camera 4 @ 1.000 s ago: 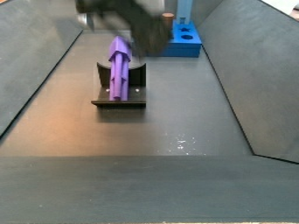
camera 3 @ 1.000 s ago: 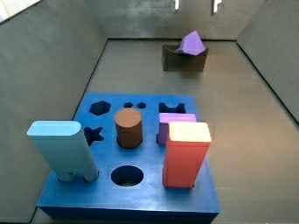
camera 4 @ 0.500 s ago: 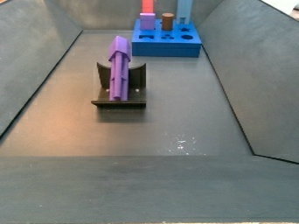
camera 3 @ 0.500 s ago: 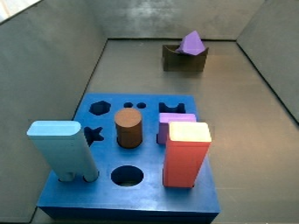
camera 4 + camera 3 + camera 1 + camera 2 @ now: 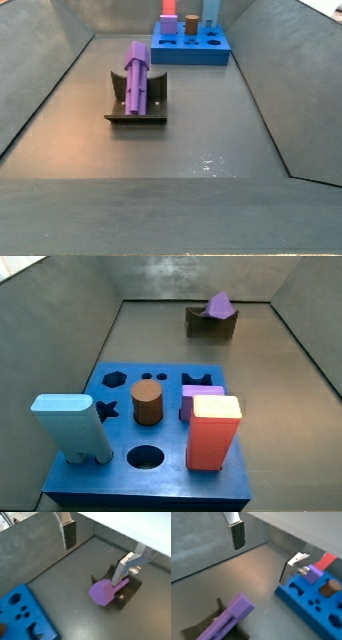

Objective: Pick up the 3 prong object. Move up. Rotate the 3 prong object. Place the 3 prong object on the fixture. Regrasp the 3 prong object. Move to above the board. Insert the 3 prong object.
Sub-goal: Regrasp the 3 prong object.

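The 3 prong object [image 5: 136, 75], a long purple peg, lies in the notch of the dark fixture [image 5: 134, 117], sloping up from it. Both also show at the far end of the floor in one side view, the peg [image 5: 219, 303] on the fixture [image 5: 201, 324]. The blue board [image 5: 171, 434] stands at the opposite end of the bin. My gripper [image 5: 93, 554] shows only in the wrist views, open, high above the floor, with nothing between its fingers. The peg [image 5: 103, 592] lies under and beside one finger, apart from it. In a wrist view the gripper [image 5: 263, 552] hangs between the peg [image 5: 231, 614] and the board [image 5: 304, 599].
On the board stand a light blue block [image 5: 67, 421], a red block [image 5: 214, 431], a brown cylinder [image 5: 147, 404] and a short lilac block [image 5: 202, 389]. Sloped grey walls [image 5: 40, 80] close in the floor on all sides.
A second ago the gripper hung just over the peg; it has since risen out of both side views. The peg stays on the fixture.
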You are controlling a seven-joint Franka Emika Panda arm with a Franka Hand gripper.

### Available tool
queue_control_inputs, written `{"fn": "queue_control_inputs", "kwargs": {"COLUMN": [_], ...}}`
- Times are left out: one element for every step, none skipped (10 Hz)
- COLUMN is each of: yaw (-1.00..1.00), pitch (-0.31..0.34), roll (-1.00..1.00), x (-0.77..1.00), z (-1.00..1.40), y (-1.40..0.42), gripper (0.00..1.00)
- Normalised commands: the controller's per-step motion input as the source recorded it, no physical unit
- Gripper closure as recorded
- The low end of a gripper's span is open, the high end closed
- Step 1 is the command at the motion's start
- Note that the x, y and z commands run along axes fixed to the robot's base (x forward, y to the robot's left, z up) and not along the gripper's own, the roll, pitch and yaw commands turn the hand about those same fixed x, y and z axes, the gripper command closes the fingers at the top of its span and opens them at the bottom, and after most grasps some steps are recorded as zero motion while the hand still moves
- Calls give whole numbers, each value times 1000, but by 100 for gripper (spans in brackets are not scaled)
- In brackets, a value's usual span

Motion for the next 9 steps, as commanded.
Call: {"fn": "queue_control_inputs", "kwargs": {"yaw": [11,12,14,15,18,21,25,30,35], "pitch": [22,25,32,38,45,53,67,80,96], "roll": [1000,1000,1000,1000,1000,1000,1000,1000,1000], "x": [13,11,10,17,26,41,59,70,82], "z": [11,11,9,9,1,-5,-8,-7,-8], "y": [-21,-21,-15,-21,-23,-24,-27,-30,-34], "gripper": [0,0,0,0,0,0,0,0,0]}}
